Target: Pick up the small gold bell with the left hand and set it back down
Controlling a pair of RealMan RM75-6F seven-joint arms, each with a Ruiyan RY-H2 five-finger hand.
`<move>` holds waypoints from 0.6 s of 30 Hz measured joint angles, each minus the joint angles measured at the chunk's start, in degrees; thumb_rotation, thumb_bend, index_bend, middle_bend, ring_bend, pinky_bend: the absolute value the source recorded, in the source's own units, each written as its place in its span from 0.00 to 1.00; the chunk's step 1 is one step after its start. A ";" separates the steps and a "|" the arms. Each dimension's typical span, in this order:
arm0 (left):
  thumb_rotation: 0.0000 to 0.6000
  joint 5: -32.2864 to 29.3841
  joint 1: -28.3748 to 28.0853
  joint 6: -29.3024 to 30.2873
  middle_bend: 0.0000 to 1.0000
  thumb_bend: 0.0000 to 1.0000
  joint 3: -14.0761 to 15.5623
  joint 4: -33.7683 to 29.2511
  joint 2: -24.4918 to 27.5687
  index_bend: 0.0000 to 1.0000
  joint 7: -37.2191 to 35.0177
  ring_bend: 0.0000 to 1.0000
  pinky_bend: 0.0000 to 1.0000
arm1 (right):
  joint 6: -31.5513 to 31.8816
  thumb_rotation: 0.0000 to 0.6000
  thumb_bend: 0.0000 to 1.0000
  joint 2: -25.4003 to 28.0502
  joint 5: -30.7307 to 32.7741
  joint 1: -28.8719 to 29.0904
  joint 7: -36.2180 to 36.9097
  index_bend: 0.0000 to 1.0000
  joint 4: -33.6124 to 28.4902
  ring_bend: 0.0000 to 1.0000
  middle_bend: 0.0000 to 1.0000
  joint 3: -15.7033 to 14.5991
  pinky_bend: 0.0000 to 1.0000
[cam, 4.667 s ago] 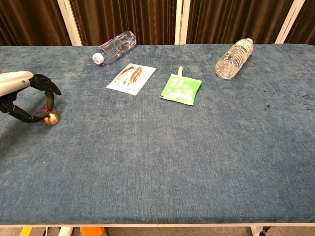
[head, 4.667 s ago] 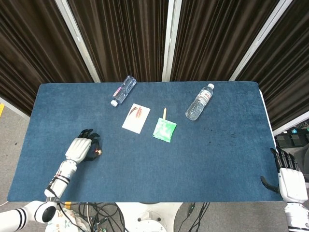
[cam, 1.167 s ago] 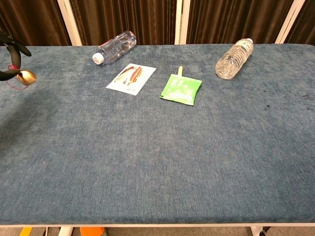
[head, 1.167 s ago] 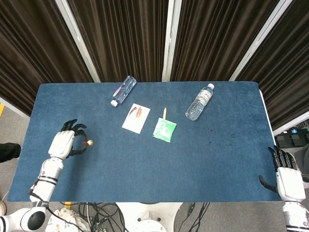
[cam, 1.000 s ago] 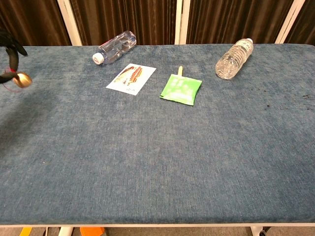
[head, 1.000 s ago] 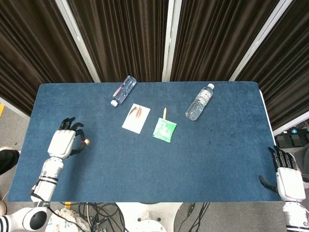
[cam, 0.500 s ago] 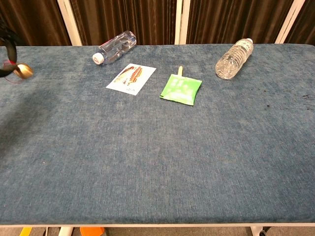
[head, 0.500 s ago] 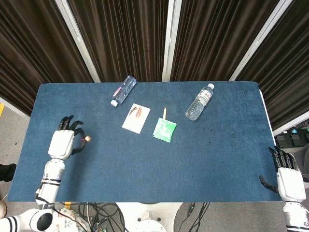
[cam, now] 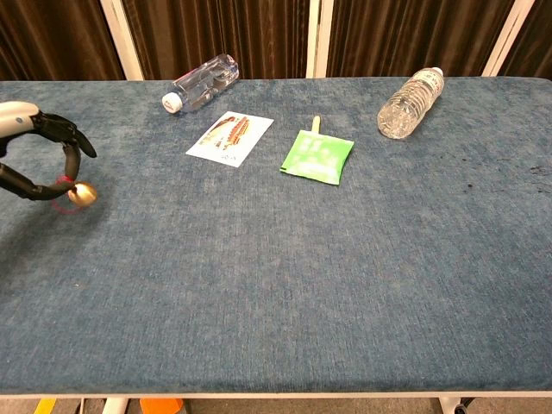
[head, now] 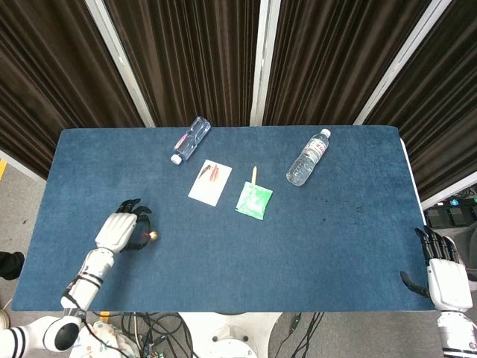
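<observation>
At the far left edge the left hand [cam: 39,159] pinches the small gold bell [cam: 84,195] between dark fingertips [cam: 76,139], a loop of red cord showing beside it; the bell is held up off the blue bench [cam: 285,267]. Taking the green packet [cam: 317,156] as the landmark: a white printed card [cam: 229,138] lies flat just to its left, a clear bottle [cam: 201,82] with a white cap lies on its side farther back and left, and a second clear bottle [cam: 410,103] lies on its side back and to the right. Dark curtains [cam: 224,39] hang behind the bench.
</observation>
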 measured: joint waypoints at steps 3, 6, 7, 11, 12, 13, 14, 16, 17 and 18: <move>1.00 -0.66 -0.23 0.63 0.22 0.51 0.24 1.48 -2.01 0.67 1.93 0.04 0.01 | -0.09 1.00 0.17 -0.09 -0.03 0.02 0.19 0.00 0.15 0.00 0.00 -0.05 0.00; 1.00 -1.51 -0.42 0.78 0.22 0.51 0.36 2.30 -3.02 0.67 2.96 0.04 0.01 | -0.10 1.00 0.17 -0.15 -0.07 0.01 0.36 0.00 0.31 0.00 0.00 -0.09 0.00; 1.00 -1.75 -0.49 0.77 0.22 0.51 0.36 2.44 -3.23 0.67 3.13 0.04 0.01 | -0.12 1.00 0.17 -0.15 -0.04 0.01 0.43 0.00 0.36 0.00 0.00 -0.08 0.00; 1.00 -2.37 -0.70 0.70 0.22 0.51 0.18 2.81 -3.48 0.67 3.61 0.04 0.01 | -0.23 1.00 0.17 -0.15 0.01 0.07 0.53 0.00 0.45 0.00 0.00 -0.03 0.00; 1.00 -2.47 -0.74 0.70 0.22 0.51 0.16 2.88 -3.53 0.67 3.82 0.04 0.01 | -0.26 1.00 0.17 -0.15 0.02 0.08 0.55 0.00 0.46 0.00 0.00 -0.03 0.00; 1.00 -2.59 -0.80 0.73 0.22 0.51 0.17 3.00 -3.65 0.67 4.18 0.04 0.01 | -0.29 1.00 0.17 -0.17 0.01 0.09 0.55 0.00 0.47 0.00 0.00 -0.04 0.00; 1.00 -2.67 -0.83 0.78 0.22 0.51 0.19 3.10 -3.78 0.67 4.45 0.04 0.01 | -0.30 1.00 0.17 -0.18 -0.01 0.10 0.56 0.00 0.48 0.00 0.00 -0.06 0.00; 1.00 -2.81 -0.89 0.85 0.22 0.51 0.33 3.40 -4.10 0.67 5.10 0.04 0.01 | -0.29 1.00 0.17 -0.20 -0.01 0.08 0.58 0.00 0.51 0.00 0.00 -0.07 0.00; 1.00 -2.94 -0.94 0.85 0.22 0.51 0.42 3.63 -4.30 0.67 5.51 0.04 0.01 | -0.27 1.00 0.17 -0.18 -0.02 0.08 0.61 0.00 0.51 0.00 0.00 -0.06 0.00; 1.00 -3.05 -0.96 0.85 0.22 0.51 0.45 3.75 -4.41 0.67 5.70 0.04 0.01 | -0.24 1.00 0.17 -0.17 -0.03 0.08 0.63 0.00 0.50 0.00 0.00 -0.05 0.00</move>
